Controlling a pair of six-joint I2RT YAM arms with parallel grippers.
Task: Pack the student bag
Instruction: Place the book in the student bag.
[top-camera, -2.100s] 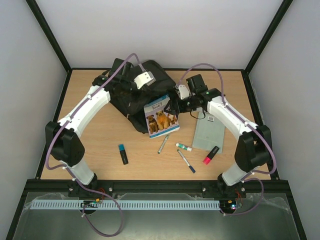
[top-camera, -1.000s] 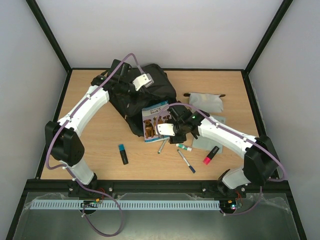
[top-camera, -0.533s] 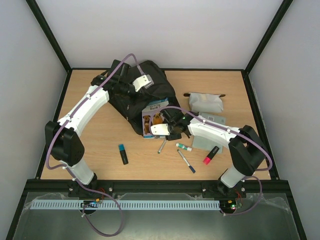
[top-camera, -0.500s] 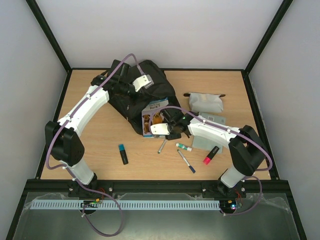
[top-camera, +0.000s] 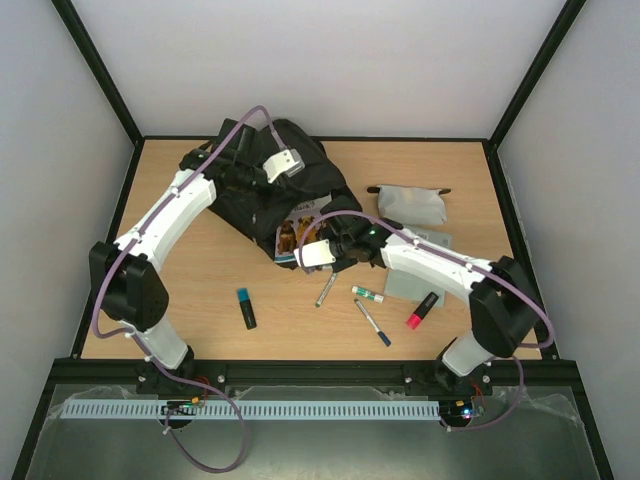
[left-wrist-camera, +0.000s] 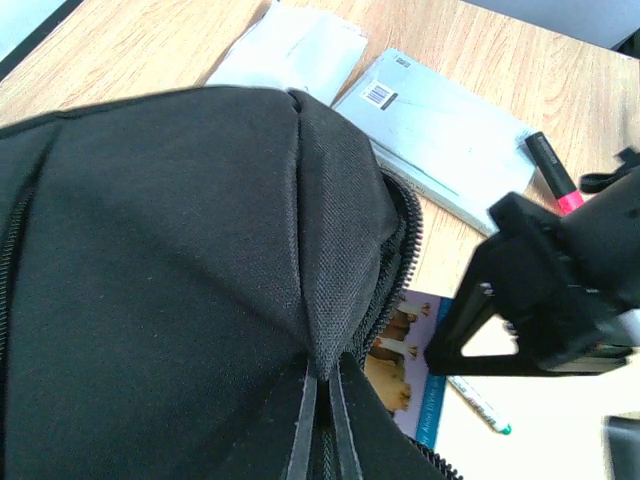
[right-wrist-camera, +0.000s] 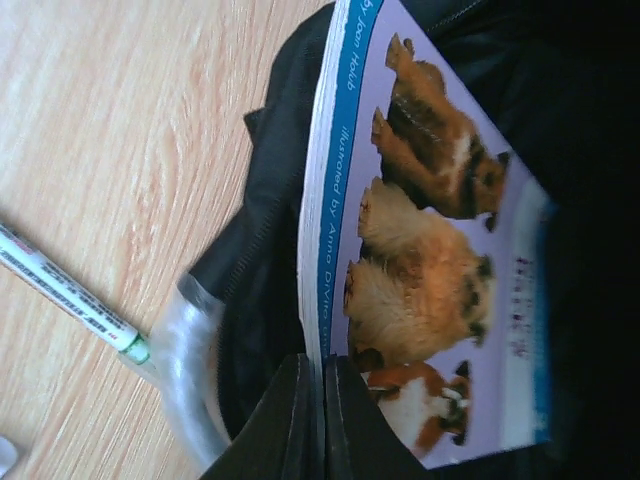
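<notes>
The picture book (right-wrist-camera: 430, 280) has slid deeper into the limp-looking student bag (left-wrist-camera: 150, 280), left gripper (left-wrist-camera: 320, 405) pinching its mouth fabric, right gripper (right-wrist-camera: 320, 395) clamped on the book's edge.

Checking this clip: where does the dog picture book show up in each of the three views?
Top external: the dog picture book sits at centre, at the student bag's mouth, beneath the right arm.
Left wrist: lower right, poking out under the bag's zip edge.
Right wrist: fills centre and right, its edge in the right claw.
Shared landmark: the black bag's fabric, beside the book in all three.
</notes>
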